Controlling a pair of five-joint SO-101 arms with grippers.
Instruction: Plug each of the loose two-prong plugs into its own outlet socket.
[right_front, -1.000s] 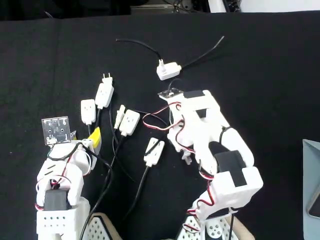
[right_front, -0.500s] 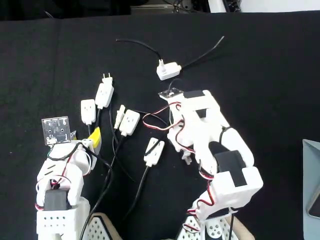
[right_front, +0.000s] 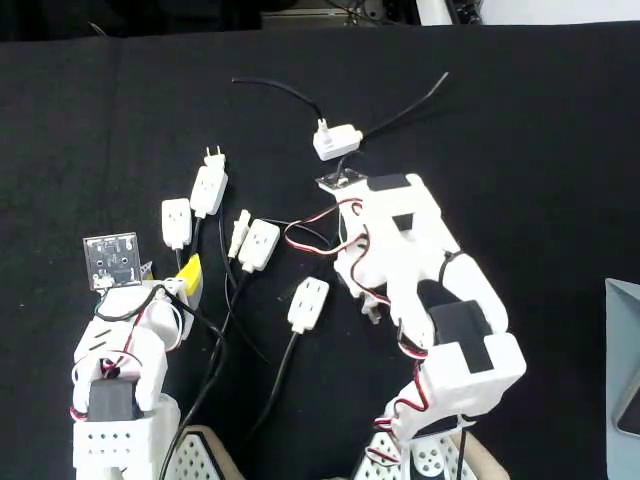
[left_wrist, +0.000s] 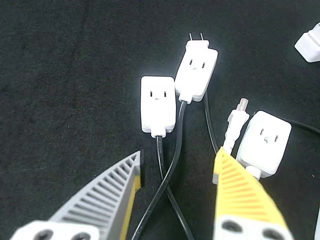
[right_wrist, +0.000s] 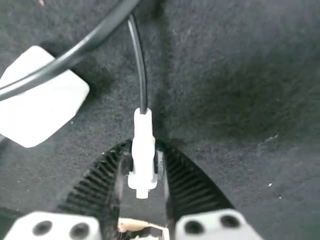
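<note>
My right gripper (right_wrist: 144, 156) is shut on a slim white two-prong plug (right_wrist: 142, 131), whose black cord runs away over the cloth. A white outlet block (right_wrist: 42, 100) lies beside it under another cord. In the high view the right arm (right_front: 400, 240) hangs over the table's middle, with one outlet (right_front: 308, 302) lying face up next to it. My left gripper (left_wrist: 178, 157) stands open above black cords, short of three white outlets (left_wrist: 158, 102) (left_wrist: 196, 70) (left_wrist: 265, 140). A loose plug (left_wrist: 235, 120) lies against the last of them.
A white adapter (right_front: 336, 140) with cords lies beyond the right arm. Black cords (right_front: 225, 330) trail from the outlets toward the table's near edge between the two arms. A grey box edge (right_front: 622, 370) stands at the right. The mat is black cloth.
The right arm's wrist has shifted slightly away from its base. The outlet beside it no longer has a black cord lying across its face.
</note>
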